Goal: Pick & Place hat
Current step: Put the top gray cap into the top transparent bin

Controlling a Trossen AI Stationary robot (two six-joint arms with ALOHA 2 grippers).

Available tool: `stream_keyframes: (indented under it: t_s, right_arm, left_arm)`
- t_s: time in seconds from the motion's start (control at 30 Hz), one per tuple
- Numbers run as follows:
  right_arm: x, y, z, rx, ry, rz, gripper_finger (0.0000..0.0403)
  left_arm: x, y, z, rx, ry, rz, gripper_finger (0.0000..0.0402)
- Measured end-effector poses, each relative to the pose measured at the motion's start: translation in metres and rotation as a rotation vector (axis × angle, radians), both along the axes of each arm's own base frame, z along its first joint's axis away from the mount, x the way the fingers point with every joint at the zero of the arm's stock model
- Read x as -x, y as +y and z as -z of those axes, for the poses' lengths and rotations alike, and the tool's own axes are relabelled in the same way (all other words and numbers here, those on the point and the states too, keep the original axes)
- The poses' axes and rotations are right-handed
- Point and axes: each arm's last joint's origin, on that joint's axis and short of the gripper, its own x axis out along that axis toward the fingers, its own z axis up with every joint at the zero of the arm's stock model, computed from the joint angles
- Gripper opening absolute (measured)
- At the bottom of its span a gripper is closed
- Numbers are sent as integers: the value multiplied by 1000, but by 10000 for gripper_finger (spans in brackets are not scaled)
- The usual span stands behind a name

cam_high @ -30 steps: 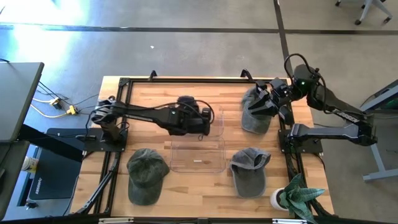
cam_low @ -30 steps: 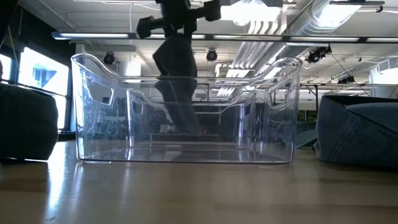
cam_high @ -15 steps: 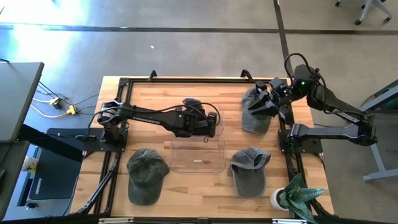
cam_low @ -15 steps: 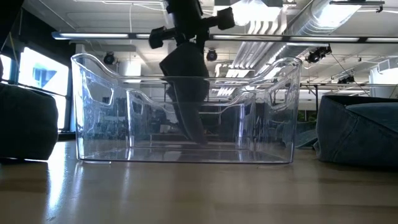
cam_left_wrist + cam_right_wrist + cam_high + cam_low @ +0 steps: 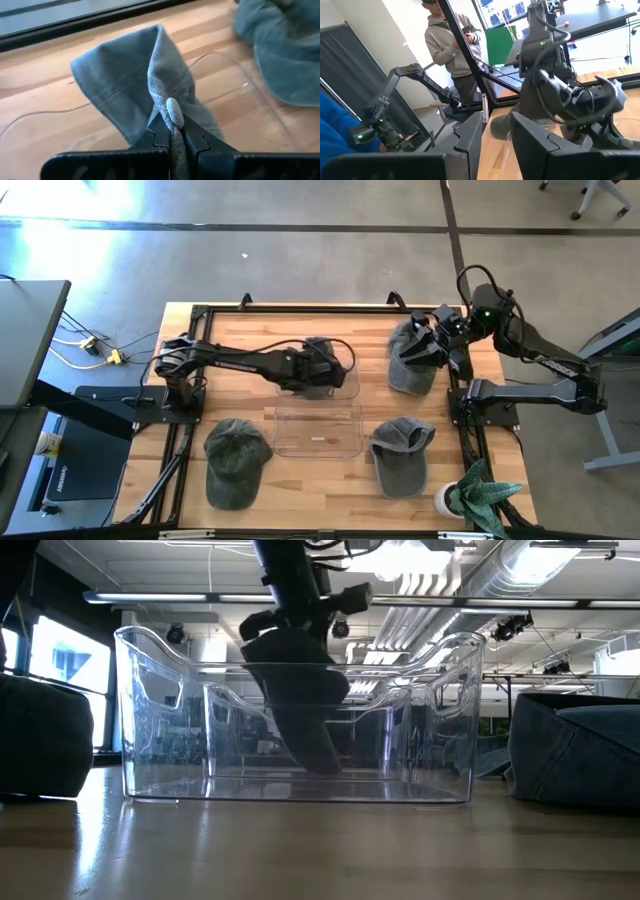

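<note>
Your left gripper [image 5: 172, 131] pinches a hat [image 5: 140, 82], hanging into the bin [image 5: 440, 720]; release remains. Three hats outside.

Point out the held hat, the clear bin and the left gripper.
held hat [image 5: 131, 82], left wrist view, on its grey crown.
clear bin [image 5: 440, 740], low view, on its front wall.
left gripper [image 5: 172, 136], left wrist view, between its fingertips, pinching the hat.
</note>
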Motion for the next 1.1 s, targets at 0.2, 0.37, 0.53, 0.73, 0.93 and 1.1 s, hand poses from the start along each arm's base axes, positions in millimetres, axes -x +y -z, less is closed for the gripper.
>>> stream_keyframes:
  t_s: [0.2, 0.37, 0.53, 0.73, 0.93, 1.1]
  right_arm:
    - [0, 0, 0, 0, -1, -5, 99]
    - [0, 0, 0, 0, 0, -3, 99]
    - [0, 0, 0, -3, 1, -2, 99]
    - [0, 0, 0, -2, 1, -2, 99]
    - [0, 0, 0, 0, 0, -1, 99]
    - [0, 0, 0, 1, 0, 5, 99]
  left_arm:
    - [0, 1, 7, 46, 9, 5, 5]
    - [7, 2, 10, 63, 56, -33, 27]
    - [17, 6, 14, 95, 142, -82, 74]
    - [24, 5, 13, 145, 177, -121, 147]
    - [45, 5, -25, 141, 169, -87, 192]
    - [61, 3, -52, 162, 252, 63, 188]
